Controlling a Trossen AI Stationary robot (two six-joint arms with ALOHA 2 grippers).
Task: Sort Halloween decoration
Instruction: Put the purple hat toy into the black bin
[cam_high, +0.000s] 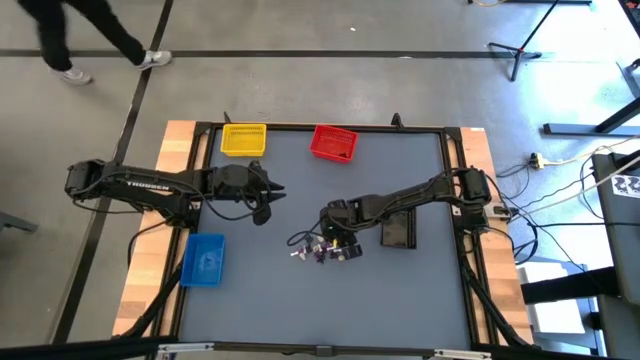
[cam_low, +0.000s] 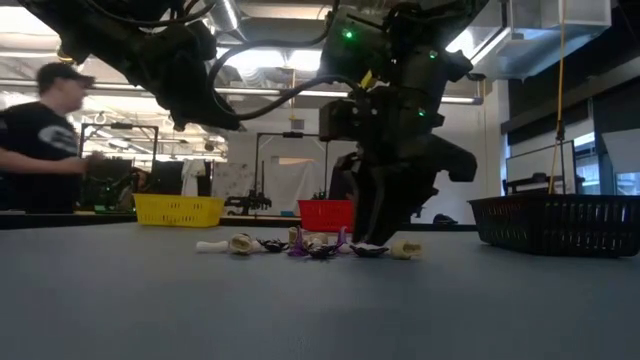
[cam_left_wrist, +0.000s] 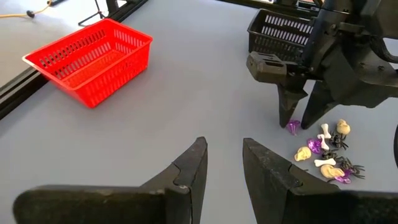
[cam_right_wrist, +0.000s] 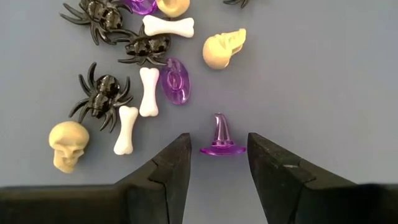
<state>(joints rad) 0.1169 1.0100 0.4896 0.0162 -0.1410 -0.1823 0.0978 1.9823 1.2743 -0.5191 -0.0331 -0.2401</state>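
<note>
Nearest the right wrist camera, a small purple witch hat (cam_right_wrist: 221, 138) is seen lying on the grey table (cam_right_wrist: 323, 74), framed between the two dark fingers (cam_right_wrist: 168, 168) of the right claw (cam_right_wrist: 219, 163). The fingers are parted, one on each side of the hat's brim, and no contact with it can be made out; this placement is judged to be a line-up for a pinch on that single piece, chosen because the hat lies a little apart from the rest and can be taken without its neighbours being disturbed.

The remaining Halloween decoration (cam_high: 322, 249) is gathered in a loose cluster near the middle of the table: white bones (cam_right_wrist: 168, 25), black spiders (cam_right_wrist: 101, 93), pale tan skulls (cam_right_wrist: 68, 143) and a purple ring-like piece (cam_right_wrist: 176, 81), several of them touching. From the low view, the right claw (cam_low: 385, 235) is seen reaching down to the table surface at the edge of this cluster.

The left claw (cam_left_wrist: 222, 163) is held above the table to the cluster's left, with a narrow gap between its fingers and nothing in them; it is pointed toward the pile, apparently waiting clear of the working arm.

Four bins are set around the work area so that each kind can be dropped separately: a yellow bin (cam_high: 243, 139) and a red bin (cam_high: 333, 143) at the far edge, a blue bin (cam_high: 204, 259) at the left, and a black bin (cam_high: 398, 229) just beside the right arm. No trinket can be made out in any of them, so the sorting is judged to be barely begun.
</note>
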